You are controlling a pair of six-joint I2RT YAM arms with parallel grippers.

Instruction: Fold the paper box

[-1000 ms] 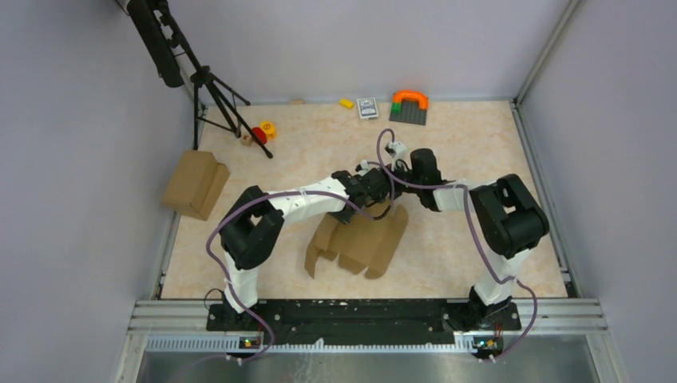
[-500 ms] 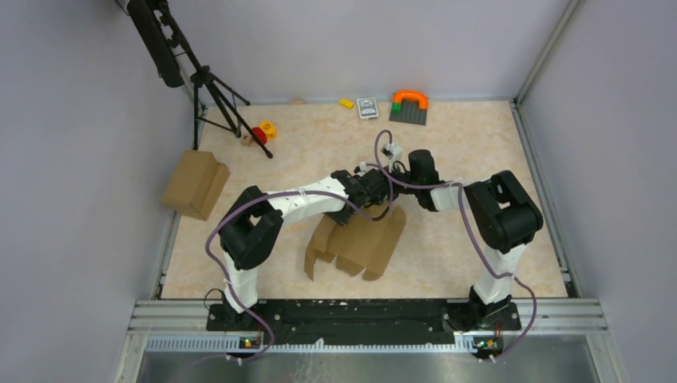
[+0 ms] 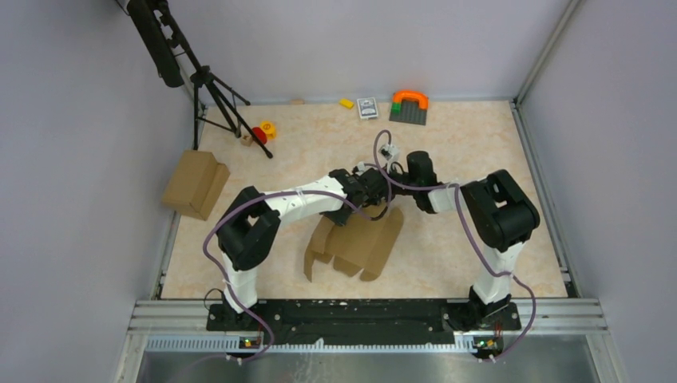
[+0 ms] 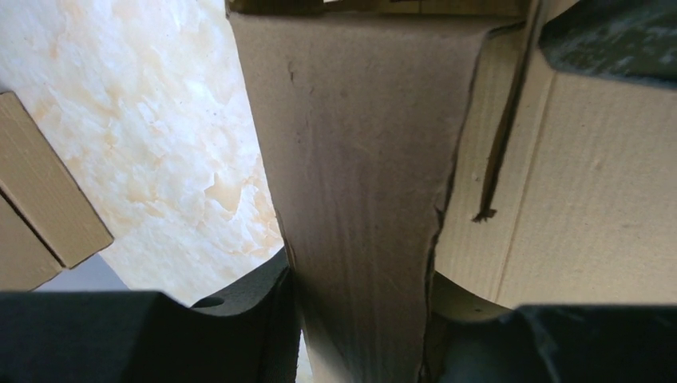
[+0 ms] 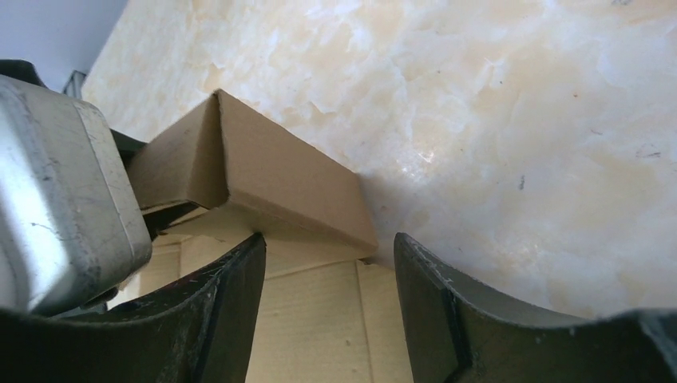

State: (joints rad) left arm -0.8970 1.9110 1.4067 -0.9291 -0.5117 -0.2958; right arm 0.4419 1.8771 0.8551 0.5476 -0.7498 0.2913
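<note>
The paper box (image 3: 358, 242) is a brown cardboard sheet, partly folded, lying mid-table with flaps raised at its far edge. My left gripper (image 3: 374, 194) is shut on one upright flap (image 4: 359, 183), which fills the gap between its dark fingers (image 4: 239, 319). My right gripper (image 3: 397, 190) meets it from the right and stands open. Its fingers (image 5: 231, 311) straddle the cardboard just below a folded flap corner (image 5: 279, 187), with nothing pinched between them. The left gripper's grey body (image 5: 64, 191) shows at the left of the right wrist view.
A bulkier brown carton (image 3: 195, 183) sits at the left table edge beside a black tripod (image 3: 211, 88). Small toys (image 3: 262, 132), a yellow brick (image 3: 346, 103), a card deck (image 3: 367, 108) and an orange arch on a dark plate (image 3: 409, 104) lie along the far wall.
My right arm has drawn a little leftward toward the box and its jaws have narrowed somewhat. The box has shifted slightly left. The left grip holds as before.
</note>
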